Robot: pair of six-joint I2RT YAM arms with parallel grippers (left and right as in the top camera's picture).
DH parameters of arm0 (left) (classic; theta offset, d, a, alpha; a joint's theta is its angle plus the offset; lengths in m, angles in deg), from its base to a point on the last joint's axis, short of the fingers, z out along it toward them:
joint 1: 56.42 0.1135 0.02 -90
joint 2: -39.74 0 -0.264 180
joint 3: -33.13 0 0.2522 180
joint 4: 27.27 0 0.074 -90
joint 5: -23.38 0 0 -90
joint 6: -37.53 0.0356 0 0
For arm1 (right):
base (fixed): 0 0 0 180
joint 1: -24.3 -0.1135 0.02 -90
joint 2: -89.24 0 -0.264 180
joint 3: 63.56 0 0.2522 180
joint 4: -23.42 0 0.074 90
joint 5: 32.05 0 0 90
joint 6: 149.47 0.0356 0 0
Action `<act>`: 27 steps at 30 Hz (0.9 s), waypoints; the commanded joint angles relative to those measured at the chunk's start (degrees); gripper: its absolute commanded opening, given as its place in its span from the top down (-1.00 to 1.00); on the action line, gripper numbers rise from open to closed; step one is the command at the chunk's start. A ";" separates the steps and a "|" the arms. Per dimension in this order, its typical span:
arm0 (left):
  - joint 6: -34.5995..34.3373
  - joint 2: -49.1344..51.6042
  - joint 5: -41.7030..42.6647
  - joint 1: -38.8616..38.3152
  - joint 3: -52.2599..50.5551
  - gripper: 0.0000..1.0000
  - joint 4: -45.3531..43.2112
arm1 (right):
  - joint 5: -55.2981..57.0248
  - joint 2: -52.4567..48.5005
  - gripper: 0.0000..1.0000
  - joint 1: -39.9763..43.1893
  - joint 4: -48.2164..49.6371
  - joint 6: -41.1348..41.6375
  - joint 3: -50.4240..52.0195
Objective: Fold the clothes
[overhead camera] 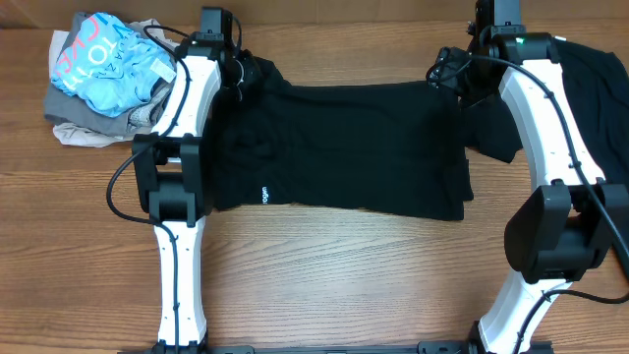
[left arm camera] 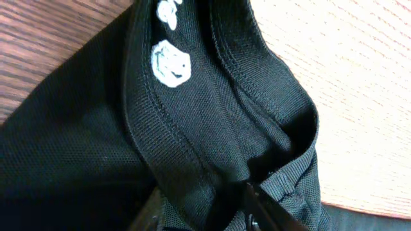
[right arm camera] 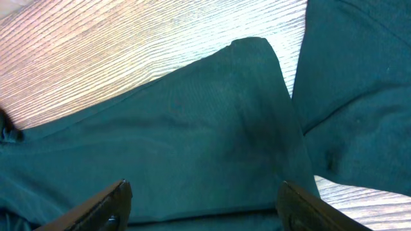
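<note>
The work surface is a wood-grain table (overhead camera: 324, 265), seen from above with both arms reaching in from the near edge.

At the far left of the table lies the garment bundle (overhead camera: 108, 74): a light-blue printed piece on top of grey and beige fabric, crumpled and not folded. It sits just beside the left arm.

The left gripper (overhead camera: 236, 71) is at the far left corner of the black shirt (overhead camera: 344, 147). In the left wrist view, the gripper (left arm camera: 202, 212) is closing on a raised fold of the shirt's stitched hem. The fabric creases run together toward the fingers (left arm camera: 257, 206). White printed marks (left arm camera: 170, 63) show on the inner band of that hem.

The black shirt is spread flat across the centre of the table, between the two arms. A small white logo (overhead camera: 264, 194) sits near its near left edge.

The right gripper (overhead camera: 450, 71) is at the shirt's far right corner. In the right wrist view, the gripper (right arm camera: 205, 215) is released: its fingers (right arm camera: 112, 202) stand wide apart above the dark sleeve (right arm camera: 212, 141) and hold nothing.

A second black garment (overhead camera: 600, 98) lies at the far right edge of the table, partly under the right arm.
</note>
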 commanded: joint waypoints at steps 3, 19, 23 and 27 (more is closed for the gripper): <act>1.84 0.90 -3.34 0.35 1.36 0.44 -0.37 | 0.59 0.13 -0.53 -0.31 0.04 0.07 0.42; 9.25 0.83 -4.83 0.37 8.31 0.92 10.16 | 0.52 0.13 -0.50 -0.31 -0.31 -0.11 0.42; 11.96 0.83 -4.81 0.31 15.32 0.92 17.88 | 0.52 0.13 -0.50 -0.31 -0.42 -0.17 0.42; 13.73 0.83 -4.79 0.07 22.38 0.92 26.23 | 0.50 -0.09 -0.49 -0.31 -0.61 -0.17 0.42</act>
